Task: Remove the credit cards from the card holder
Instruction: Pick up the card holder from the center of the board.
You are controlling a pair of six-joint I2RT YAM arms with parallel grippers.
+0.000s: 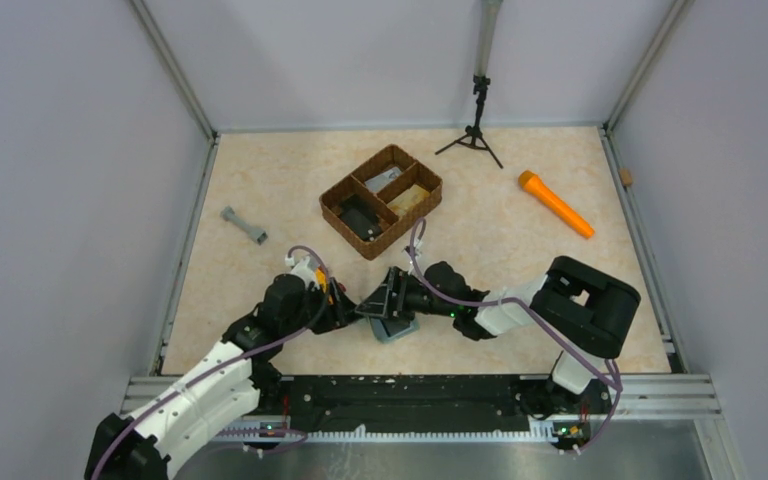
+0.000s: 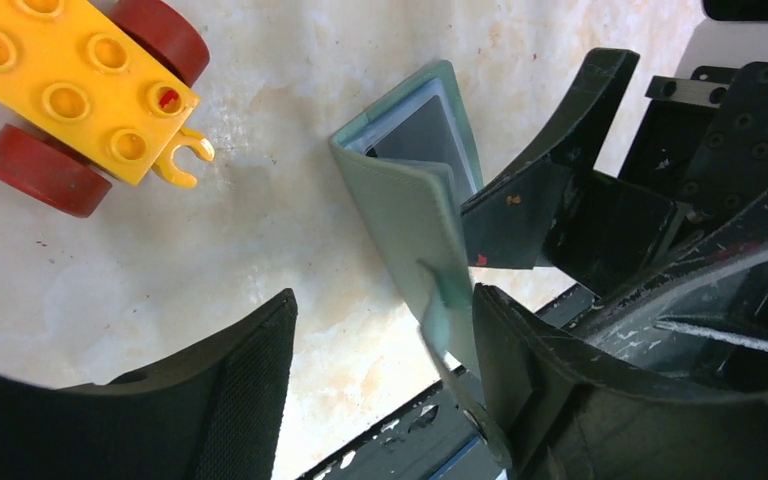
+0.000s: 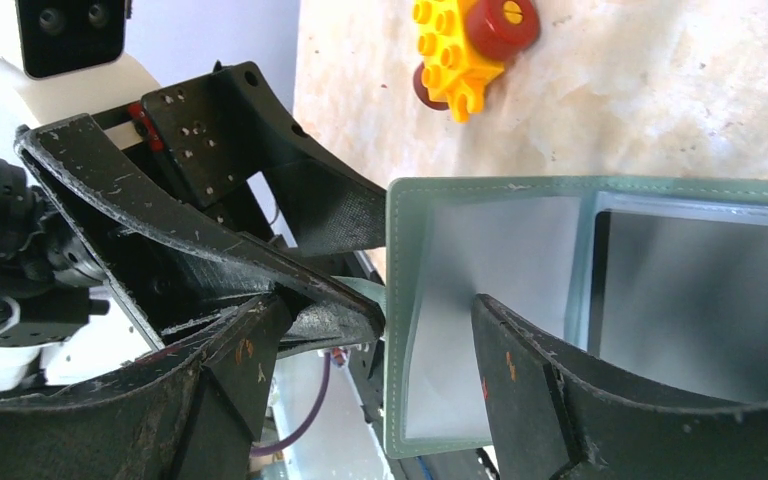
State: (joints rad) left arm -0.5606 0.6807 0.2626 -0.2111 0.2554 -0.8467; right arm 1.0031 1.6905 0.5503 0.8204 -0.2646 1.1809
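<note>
left gripper (image 2: 382,300) stands part open and grips nothing. in its wrist view one finger (image 2: 225,400) at 7 o'clock is clear of everything. the finger at 5 o'clock has a raised leaf of the card holder (image 2: 405,215) lying against its inner face.

right gripper (image 3: 375,305) is also part open and clamps nothing. in its own view the 5 o'clock finger (image 3: 610,400) lies over the holder's open inside. the 7 o'clock finger sits off the holder's edge, beside the left gripper's fingers. the two grippers meet tip to tip over the holder.

the holder is sage grey-green with pale stitching along its rim. it is folded open, paler inside, with clear window pockets. one pocket holds a card (image 3: 695,300) whose face shows only a flat grey sheen. the pocket beside it is all glare, so i cannot tell what it holds.

from above, the holder lies on the table (image 1: 520,250) near the middle of the near edge, at 6 o'clock from the basket (image 1: 345,235), mostly hidden under the grippers. a yellow studded toy (image 2: 80,90) with red wheels sits at 10 o'clock from the holder in the left wrist view, apart from it. an orange tube (image 1: 555,203) lies at 3 o'clock from the basket, and a grey piece (image 1: 244,225) lies at 9 o'clock.
</note>
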